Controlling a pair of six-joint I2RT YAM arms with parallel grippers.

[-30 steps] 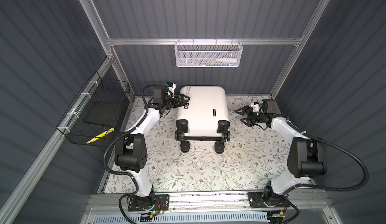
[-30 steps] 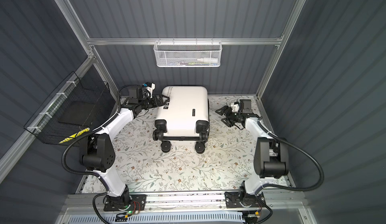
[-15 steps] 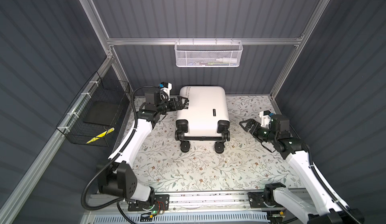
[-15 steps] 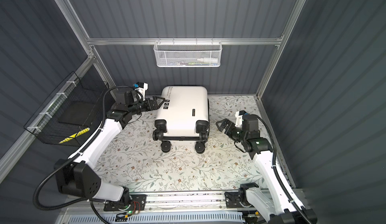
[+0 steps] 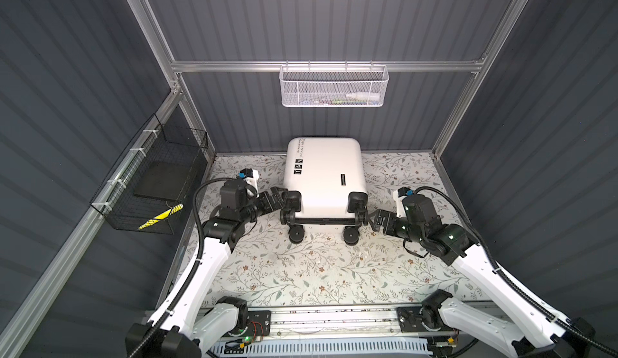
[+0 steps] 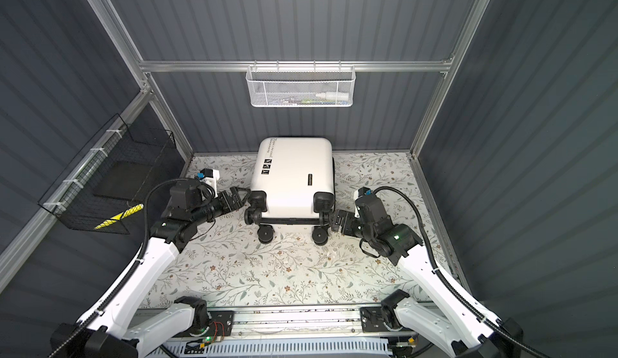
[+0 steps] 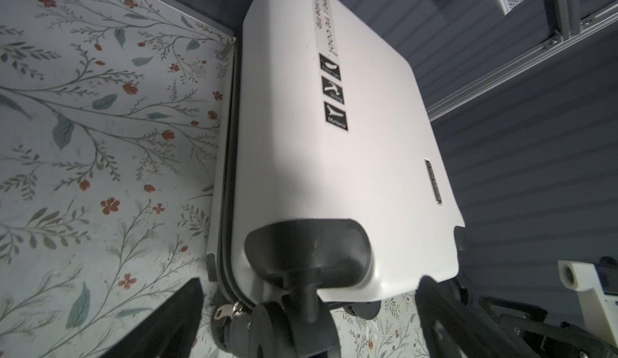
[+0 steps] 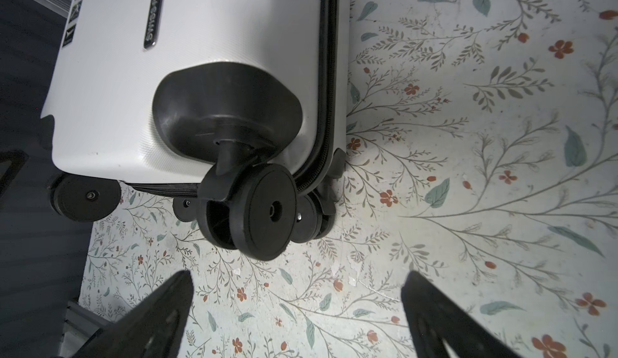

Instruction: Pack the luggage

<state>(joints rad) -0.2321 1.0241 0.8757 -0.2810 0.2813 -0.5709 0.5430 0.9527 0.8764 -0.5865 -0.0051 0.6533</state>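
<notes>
The luggage [image 5: 322,176] [image 6: 294,176] is a white hard-shell suitcase. It lies flat and closed on the floral mat, with its black wheels toward the front. My left gripper [image 5: 282,195] [image 6: 241,195] is open at the left front corner. In the left wrist view my left gripper [image 7: 309,289] has that corner's caster wheel [image 7: 284,323] between its spread fingers, and I cannot tell if they touch it. My right gripper [image 5: 372,217] [image 6: 333,221] is open beside the right front wheel [image 8: 259,211]. In the right wrist view my right gripper [image 8: 297,279] holds nothing and only mat shows between its fingers.
A white mesh basket [image 5: 334,87] with small items hangs on the back wall. A black wire basket [image 5: 150,186] on the left wall holds a dark flat thing and a yellow striped item. Dark walls close in on three sides, and a metal rail [image 5: 321,319] runs along the front.
Both arms have swung toward the front, bringing the grippers from beside the luggage's middle down to its wheeled end. The luggage has not moved.
</notes>
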